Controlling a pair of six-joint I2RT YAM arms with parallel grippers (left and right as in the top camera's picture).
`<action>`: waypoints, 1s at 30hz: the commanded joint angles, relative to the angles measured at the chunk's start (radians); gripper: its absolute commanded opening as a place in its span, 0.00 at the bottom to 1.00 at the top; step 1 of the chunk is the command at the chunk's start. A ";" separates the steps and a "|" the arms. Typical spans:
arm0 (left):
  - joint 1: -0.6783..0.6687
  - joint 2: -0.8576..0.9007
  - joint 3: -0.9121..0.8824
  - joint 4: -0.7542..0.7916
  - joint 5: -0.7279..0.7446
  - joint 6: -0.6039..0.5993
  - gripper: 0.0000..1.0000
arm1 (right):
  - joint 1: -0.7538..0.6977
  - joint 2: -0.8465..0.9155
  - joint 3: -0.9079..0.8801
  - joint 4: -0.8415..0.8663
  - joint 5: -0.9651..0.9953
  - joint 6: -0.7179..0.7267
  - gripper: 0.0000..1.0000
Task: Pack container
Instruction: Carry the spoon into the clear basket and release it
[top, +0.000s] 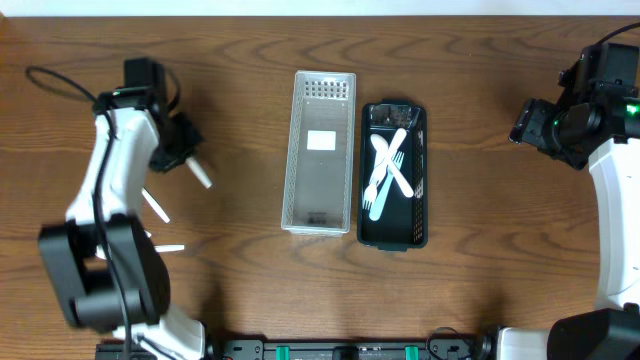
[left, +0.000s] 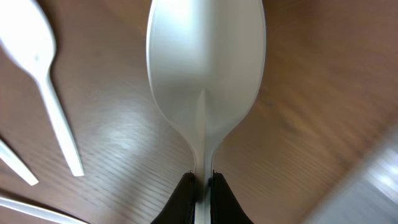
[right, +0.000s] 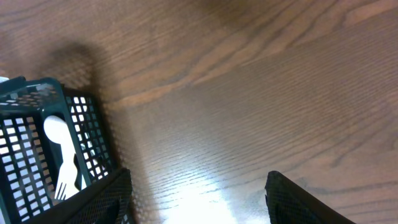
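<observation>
My left gripper (top: 186, 157) (left: 200, 180) is shut on the handle of a white plastic spoon (left: 205, 81), held above the table left of the baskets; the spoon shows in the overhead view (top: 201, 172). A white basket (top: 318, 150) stands at the centre, holding only a white label. A black basket (top: 394, 175) next to it on the right holds several white plastic utensils (top: 388, 170). My right gripper (top: 527, 122) (right: 199, 193) is open and empty above bare table, right of the black basket (right: 43, 149).
More white utensils (top: 168, 247) lie on the table below my left gripper (top: 155, 205); in the left wrist view another spoon (left: 43, 81) lies at the left. A black cable (top: 60, 85) loops at the far left.
</observation>
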 joint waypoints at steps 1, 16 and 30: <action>-0.124 -0.105 0.019 -0.016 -0.008 0.094 0.06 | -0.003 -0.006 0.003 0.005 0.003 -0.013 0.72; -0.555 -0.018 0.017 0.042 -0.034 0.114 0.06 | -0.003 -0.006 0.003 0.004 0.003 -0.013 0.72; -0.567 -0.015 0.068 0.014 -0.043 0.167 0.52 | -0.003 -0.006 0.003 0.001 0.003 -0.013 0.73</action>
